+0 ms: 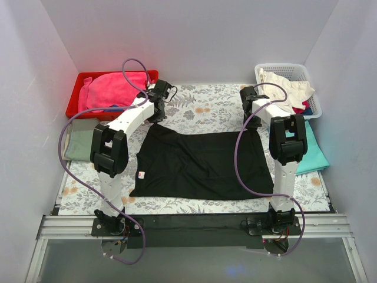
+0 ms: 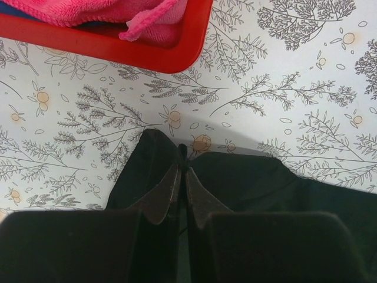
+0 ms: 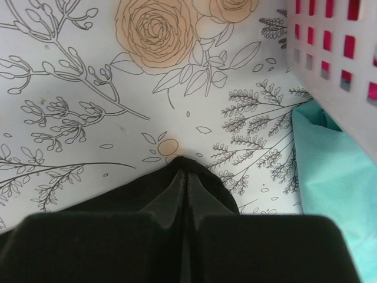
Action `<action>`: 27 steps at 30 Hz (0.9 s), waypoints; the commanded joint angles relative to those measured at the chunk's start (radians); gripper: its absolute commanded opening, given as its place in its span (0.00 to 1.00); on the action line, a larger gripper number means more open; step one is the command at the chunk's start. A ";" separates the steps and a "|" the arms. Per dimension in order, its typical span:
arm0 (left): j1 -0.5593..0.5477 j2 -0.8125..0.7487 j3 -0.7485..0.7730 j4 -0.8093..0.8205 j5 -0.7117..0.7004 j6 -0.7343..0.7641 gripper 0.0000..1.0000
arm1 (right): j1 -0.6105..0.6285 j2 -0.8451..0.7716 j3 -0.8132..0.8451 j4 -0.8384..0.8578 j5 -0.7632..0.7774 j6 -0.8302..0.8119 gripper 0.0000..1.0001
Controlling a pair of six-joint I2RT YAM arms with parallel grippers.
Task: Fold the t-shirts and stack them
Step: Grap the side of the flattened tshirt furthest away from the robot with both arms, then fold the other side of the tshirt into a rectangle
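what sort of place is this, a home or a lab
Most likely a lab test booth for laundry folding: plain white walls box in a floral-covered table, and a red tray and white basket of clothes flank a black t-shirt.

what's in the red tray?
The red tray holds a bunched pink cloth filling most of it. A sliver of blue fabric shows at its edge. Anything beneath the pink is covered.

On my feed I see a floral-print cloth (image 1: 206, 109) covering the table, a red tray (image 1: 72, 105) at the far left corner heaped with pink fabric (image 1: 112, 88), a white slotted basket (image 1: 316, 103) at the far right corner holding cream fabric (image 1: 283, 85), a grey-green cloth (image 1: 79, 144) by the left edge.
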 commanded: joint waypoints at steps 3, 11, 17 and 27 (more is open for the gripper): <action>0.000 0.004 0.077 -0.007 -0.033 0.004 0.00 | -0.018 -0.031 0.026 0.004 0.059 -0.024 0.01; 0.008 0.085 0.287 -0.019 -0.030 0.012 0.00 | -0.032 -0.121 0.088 0.003 0.088 -0.035 0.01; 0.006 0.132 0.353 -0.047 -0.021 0.019 0.00 | -0.035 -0.195 0.073 0.001 0.102 -0.036 0.01; 0.006 0.033 0.243 -0.061 -0.037 -0.010 0.00 | -0.050 -0.341 -0.077 0.001 0.102 -0.016 0.01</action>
